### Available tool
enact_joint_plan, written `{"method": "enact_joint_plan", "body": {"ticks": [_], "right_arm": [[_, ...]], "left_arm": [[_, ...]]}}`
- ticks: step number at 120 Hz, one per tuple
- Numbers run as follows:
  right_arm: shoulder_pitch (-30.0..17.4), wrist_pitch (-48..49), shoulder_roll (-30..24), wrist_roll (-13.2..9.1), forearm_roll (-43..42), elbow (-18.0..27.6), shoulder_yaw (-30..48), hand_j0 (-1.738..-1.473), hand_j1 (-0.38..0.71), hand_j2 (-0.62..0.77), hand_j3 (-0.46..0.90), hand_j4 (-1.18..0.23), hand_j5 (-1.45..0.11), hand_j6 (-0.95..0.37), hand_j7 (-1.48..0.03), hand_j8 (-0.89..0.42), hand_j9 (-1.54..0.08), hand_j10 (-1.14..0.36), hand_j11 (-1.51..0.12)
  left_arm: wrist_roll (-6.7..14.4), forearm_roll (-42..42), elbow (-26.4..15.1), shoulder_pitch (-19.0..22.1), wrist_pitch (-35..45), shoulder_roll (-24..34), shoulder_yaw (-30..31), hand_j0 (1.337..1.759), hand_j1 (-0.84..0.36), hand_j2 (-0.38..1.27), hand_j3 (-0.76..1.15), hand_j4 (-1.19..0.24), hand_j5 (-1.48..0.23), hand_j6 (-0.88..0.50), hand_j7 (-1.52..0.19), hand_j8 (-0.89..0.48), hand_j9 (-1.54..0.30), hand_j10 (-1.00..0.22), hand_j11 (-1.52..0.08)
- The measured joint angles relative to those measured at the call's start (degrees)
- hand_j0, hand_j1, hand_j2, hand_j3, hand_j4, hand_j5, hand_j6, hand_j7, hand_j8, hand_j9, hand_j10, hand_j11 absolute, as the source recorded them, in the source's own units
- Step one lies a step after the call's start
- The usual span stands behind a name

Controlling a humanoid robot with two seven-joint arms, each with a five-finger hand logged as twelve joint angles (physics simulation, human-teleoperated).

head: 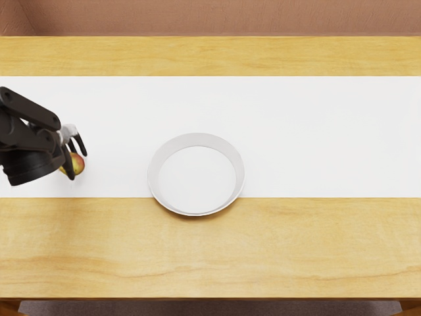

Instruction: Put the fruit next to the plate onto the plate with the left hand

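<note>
A pale wooden table [210, 250] fills the view, with a reddish-brown wall [210, 16] showing as a strip along the twelve o'clock edge. A broad white runner [309, 131] crosses the table from the nine o'clock edge to the three o'clock edge, with bare wood on either side of it. Near the middle sits a round white plate [152, 174] with a raised rim. Most of it lies on the runner, and its six o'clock edge reaches just over onto the wood.

The left hand [45, 155] — black, with a bulky wrist — comes in from the nine o'clock edge and hangs close to that edge, over the nearer part of the runner. Its dark fingers [81, 143] curl down around the fruit [78, 164], a small round piece, yellow with a red blush, so the hand is clasped on it. One finger crosses the fruit's front and others arch over its top. Only part of the fruit shows between the fingers, at the hand's four o'clock side. This view does not show whether it rests on the runner or is raised off it.

The fruit is at nine o'clock from the plate — well apart from it, with a stretch of white runner between the two.
</note>
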Motion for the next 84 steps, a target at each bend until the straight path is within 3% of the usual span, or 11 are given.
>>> {"method": "enact_joint_plan", "body": {"ticks": [24, 84], "right_arm": [[0.0, 0.0, 0.0, 0.0, 0.0, 0.0, 0.0, -1.658, -0.35, 0.00, 0.00, 0.00, 0.00, 0.00, 0.00, 0.00, 0.00, 0.00, 0.00], [0.0, 0.0, 0.0, 0.0, 0.0, 0.0, 0.0, -1.658, -0.35, 0.00, 0.00, 0.00, 0.00, 0.00, 0.00, 0.00, 0.00, 0.00, 0.00]], "left_arm": [[0.0, -0.1, -0.1, -2.2, -0.2, -0.6, -0.5, 1.657, -0.28, 0.25, 0.00, -0.57, -0.75, -0.50, -0.75, -0.52, -0.75, -0.57, -0.75], [0.0, -4.2, -0.1, -6.5, -0.2, -8.5, -4.6, 1.658, -0.29, 0.27, 0.00, -0.56, -0.74, -0.51, -0.73, -0.52, -0.73, -0.56, -0.73]]}}
